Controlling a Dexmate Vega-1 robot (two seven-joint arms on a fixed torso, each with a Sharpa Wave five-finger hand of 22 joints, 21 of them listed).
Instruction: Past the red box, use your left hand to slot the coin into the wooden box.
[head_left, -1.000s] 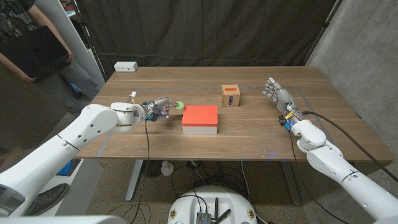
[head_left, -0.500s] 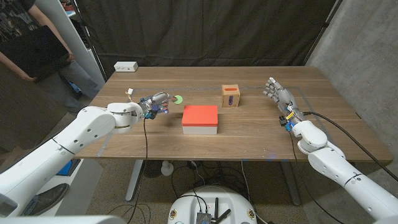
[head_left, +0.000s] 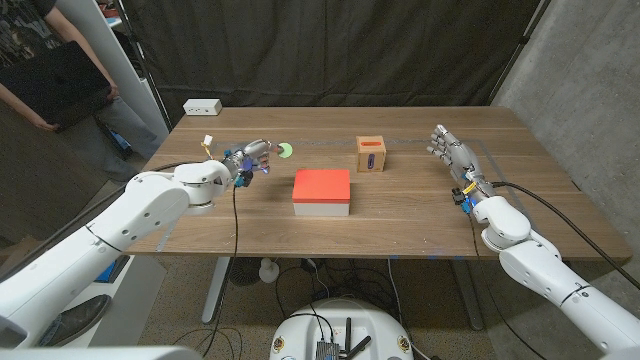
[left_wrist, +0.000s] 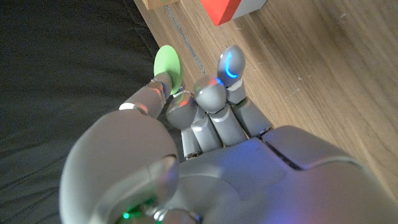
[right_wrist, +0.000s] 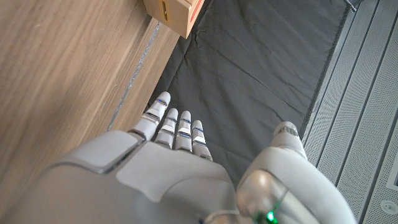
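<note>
- The left hand pinches the green coin between thumb and fingertips, above the table to the left of the red box
- The coin is beyond the red box's far left corner, well left of the wooden box
- The wooden box stands far of the red box, slightly right
- The right hand holds nothing, fingers straight, near the table's right edge

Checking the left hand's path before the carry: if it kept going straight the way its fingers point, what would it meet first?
Apparently nothing: the left hand, pinching the green coin, points across bare table behind the red box.
</note>
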